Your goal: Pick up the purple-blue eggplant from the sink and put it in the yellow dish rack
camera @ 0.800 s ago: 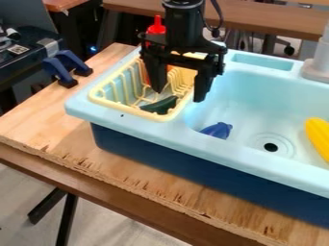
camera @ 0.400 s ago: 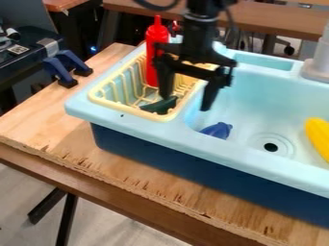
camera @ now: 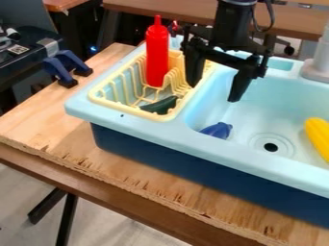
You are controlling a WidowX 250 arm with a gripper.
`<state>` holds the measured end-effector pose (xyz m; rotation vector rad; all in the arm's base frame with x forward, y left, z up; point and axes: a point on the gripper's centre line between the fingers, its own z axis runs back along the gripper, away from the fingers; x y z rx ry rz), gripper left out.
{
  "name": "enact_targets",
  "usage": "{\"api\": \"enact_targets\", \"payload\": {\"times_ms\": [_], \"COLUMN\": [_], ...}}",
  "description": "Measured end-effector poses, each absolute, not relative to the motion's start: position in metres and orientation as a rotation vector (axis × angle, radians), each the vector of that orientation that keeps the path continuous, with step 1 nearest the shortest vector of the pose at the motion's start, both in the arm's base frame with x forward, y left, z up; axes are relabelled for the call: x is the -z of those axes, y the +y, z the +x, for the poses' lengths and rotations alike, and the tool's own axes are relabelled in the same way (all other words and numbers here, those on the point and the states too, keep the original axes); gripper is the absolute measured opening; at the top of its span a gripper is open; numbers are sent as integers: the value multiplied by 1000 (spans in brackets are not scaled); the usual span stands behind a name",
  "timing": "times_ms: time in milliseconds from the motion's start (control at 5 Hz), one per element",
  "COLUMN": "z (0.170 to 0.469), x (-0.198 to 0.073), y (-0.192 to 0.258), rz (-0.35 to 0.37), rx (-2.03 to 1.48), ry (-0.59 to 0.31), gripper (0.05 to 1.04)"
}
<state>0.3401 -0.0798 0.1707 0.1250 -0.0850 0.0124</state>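
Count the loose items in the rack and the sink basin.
4: red bottle and dark green item in the yellow rack; blue item and long yellow item in the sink basin. Others may lie past the right edge.

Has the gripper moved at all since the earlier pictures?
Yes. Against the yellow dish rack, the gripper has shifted toward the picture's right, from over the rack to largely over the sink basin.

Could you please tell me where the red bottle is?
In the camera view, the red bottle stands upright in the yellow dish rack, left of the black gripper.
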Motion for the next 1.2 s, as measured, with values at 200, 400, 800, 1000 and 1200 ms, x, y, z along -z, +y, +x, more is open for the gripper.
{"api": "enact_targets", "payload": {"times_ms": [200,400,800,1000,1200], "z": [345,343,341,338,336], "x": [-161,-147,-133,-122,-109], "y": [-85,-92,-97,-97,-95], "rz": [106,70,58,53,60], "rx": [30,52,84,83,90], "ry": [-76,-37,0,41,100], "gripper": [1004,1004,1004,1004,1004]}}
